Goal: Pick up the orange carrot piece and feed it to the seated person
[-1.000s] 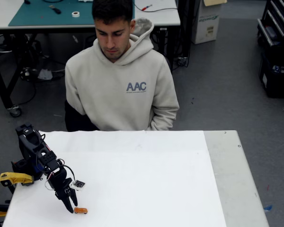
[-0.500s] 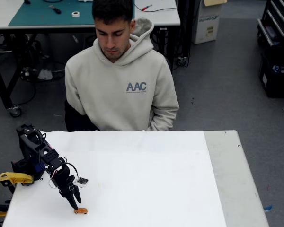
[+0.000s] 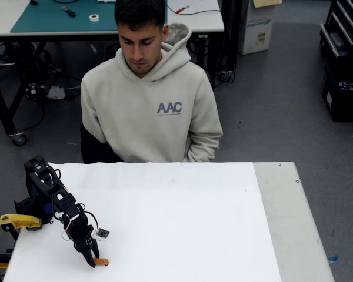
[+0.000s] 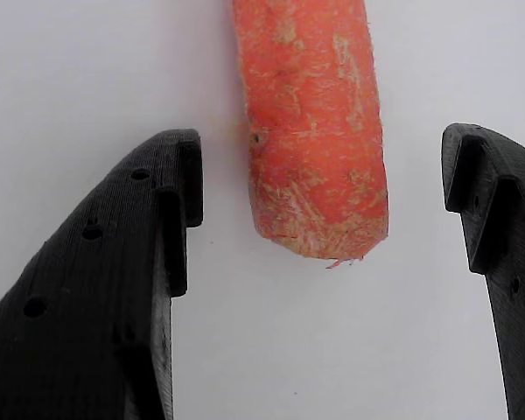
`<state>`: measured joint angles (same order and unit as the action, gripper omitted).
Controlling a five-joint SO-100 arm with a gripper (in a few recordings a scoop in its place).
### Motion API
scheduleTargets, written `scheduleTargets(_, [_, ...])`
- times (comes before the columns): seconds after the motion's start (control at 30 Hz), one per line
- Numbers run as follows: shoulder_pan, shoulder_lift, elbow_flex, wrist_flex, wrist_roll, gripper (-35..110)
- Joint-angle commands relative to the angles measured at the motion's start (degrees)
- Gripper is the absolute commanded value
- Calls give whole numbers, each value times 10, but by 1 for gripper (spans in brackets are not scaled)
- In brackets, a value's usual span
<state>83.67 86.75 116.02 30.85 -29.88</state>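
The orange carrot piece lies on the white table near its front left edge. In the wrist view the carrot piece reaches down from the top edge, its cut end between my two black fingers. My gripper is open, with a gap on each side of the carrot. In the fixed view my gripper points down at the table, its tips at the carrot's left end. The seated person in a beige hoodie sits behind the table's far edge, looking down.
The white table stretches right of the arm, with a grey strip along its right side. A yellow part sits at the arm's base on the left. A workbench with tools stands behind the person.
The gripper has dropped lower onto the carrot piece. The arm has hardly moved sideways or forward. The carrot has stayed in place.
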Motion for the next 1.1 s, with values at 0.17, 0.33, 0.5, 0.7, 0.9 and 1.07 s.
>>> scheduleTargets(0.17, [12, 11, -16, -4, -3, 21])
scheduleTargets(0.33, [12, 11, -12, -4, -3, 11])
scheduleTargets(0.5, [12, 10, -11, -4, -2, -4])
scheduleTargets(0.7, [12, 10, -11, -4, -2, -3])
scheduleTargets(0.9, [13, 11, -22, -4, -2, -3])
scheduleTargets(1.07, [10, 20, -33, -4, -4, -3])
